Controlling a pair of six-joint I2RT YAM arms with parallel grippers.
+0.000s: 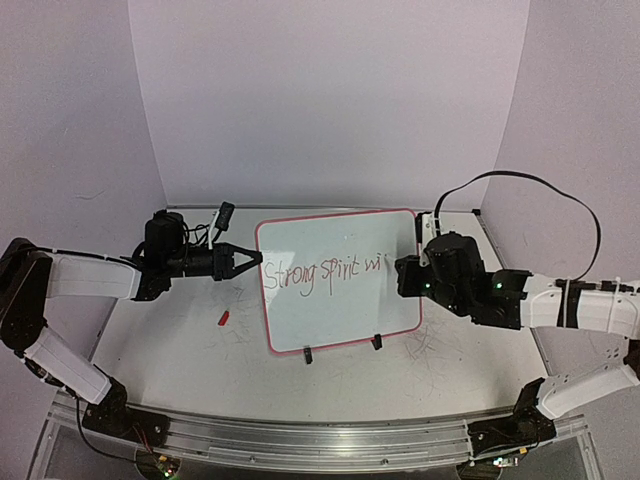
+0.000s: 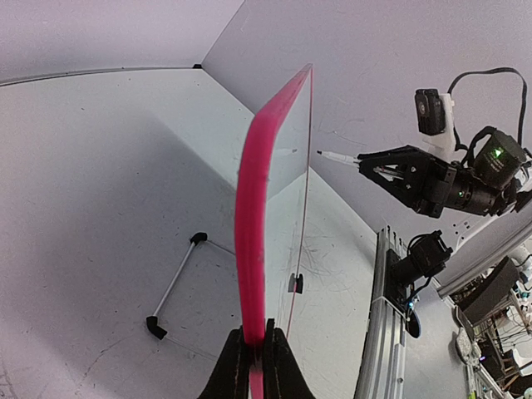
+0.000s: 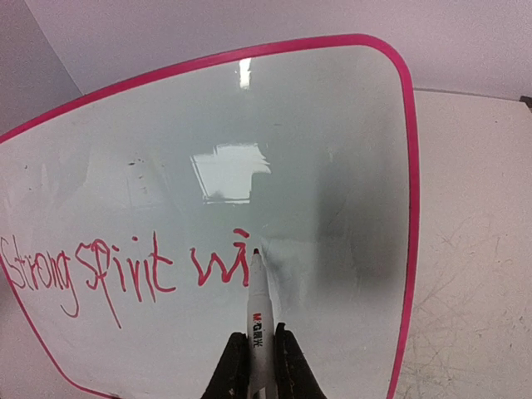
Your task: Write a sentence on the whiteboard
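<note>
The whiteboard (image 1: 340,320) stands tilted on two black clip feet at the table's middle, white with a red-pink rim. Red lettering on it reads "Strong spirit wi" (image 1: 322,271), also seen in the right wrist view (image 3: 125,270). My left gripper (image 1: 252,259) is shut on the board's left rim (image 2: 253,249). My right gripper (image 1: 405,275) is shut on a white marker (image 3: 259,320), whose red tip sits at the board just right of the "wi". The board (image 3: 332,166) fills the right wrist view.
A small red marker cap (image 1: 224,318) lies on the table left of the board. A metal rail (image 1: 300,440) runs along the near edge. Purple walls enclose the back and sides. A thin wire stand with black ends (image 2: 174,287) lies behind the board.
</note>
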